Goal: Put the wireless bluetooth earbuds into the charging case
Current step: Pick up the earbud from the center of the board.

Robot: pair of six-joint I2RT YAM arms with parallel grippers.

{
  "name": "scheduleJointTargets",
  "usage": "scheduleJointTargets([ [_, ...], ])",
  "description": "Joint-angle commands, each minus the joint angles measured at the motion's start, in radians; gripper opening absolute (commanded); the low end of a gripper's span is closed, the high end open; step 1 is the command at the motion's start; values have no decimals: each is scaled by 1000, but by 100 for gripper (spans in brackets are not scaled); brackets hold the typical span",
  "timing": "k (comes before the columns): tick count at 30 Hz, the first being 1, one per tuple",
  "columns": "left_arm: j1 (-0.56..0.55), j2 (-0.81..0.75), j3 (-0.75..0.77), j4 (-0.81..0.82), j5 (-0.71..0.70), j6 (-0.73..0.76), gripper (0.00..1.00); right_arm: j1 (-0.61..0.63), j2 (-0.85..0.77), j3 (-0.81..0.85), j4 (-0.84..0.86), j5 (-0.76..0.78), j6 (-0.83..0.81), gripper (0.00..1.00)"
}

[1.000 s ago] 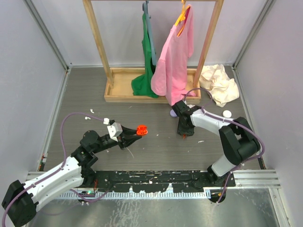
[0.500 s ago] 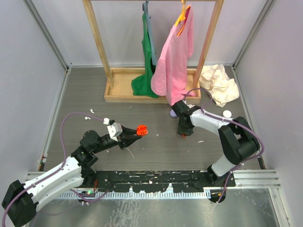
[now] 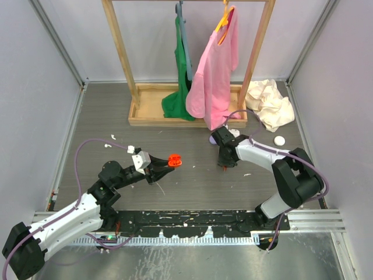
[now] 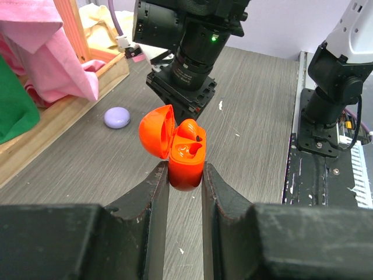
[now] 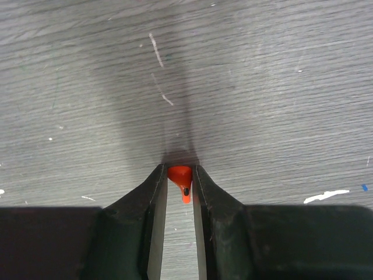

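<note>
My left gripper (image 4: 185, 169) is shut on an orange charging case (image 4: 185, 154) with its lid open; one orange earbud sits in it. In the top view the case (image 3: 173, 160) is held above the table, left of centre. My right gripper (image 5: 180, 172) is shut on an orange earbud (image 5: 181, 178), tips pointing down at the grey table. In the top view the right gripper (image 3: 225, 165) is right of the case, low over the table.
A purple case (image 4: 117, 117) lies near the wooden clothes rack (image 3: 140, 108), which carries a green and a pink garment (image 3: 214, 73). A cream cloth (image 3: 269, 104) and a white disc (image 3: 280, 140) lie at the back right.
The right arm has shifted slightly left and its wrist has turned a little. The left gripper with the case has not moved.
</note>
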Motion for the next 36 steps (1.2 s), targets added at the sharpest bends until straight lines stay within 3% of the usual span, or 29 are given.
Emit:
scheduleJointTargets([
  [1, -1, -14, 11, 30, -18, 17, 3, 44, -66, -12, 56, 44, -29, 23],
  [20, 0, -23, 11, 1, -63, 51, 5, 398, -379, -51, 460, 362, -205, 22],
  [28, -1, -32, 1, 14, -73, 51, 5, 516, -539, -134, 715, 382, -321, 22],
  [36, 0, -52, -7, 13, -83, 50, 5, 632, -553, -178, 954, 347, -427, 23],
])
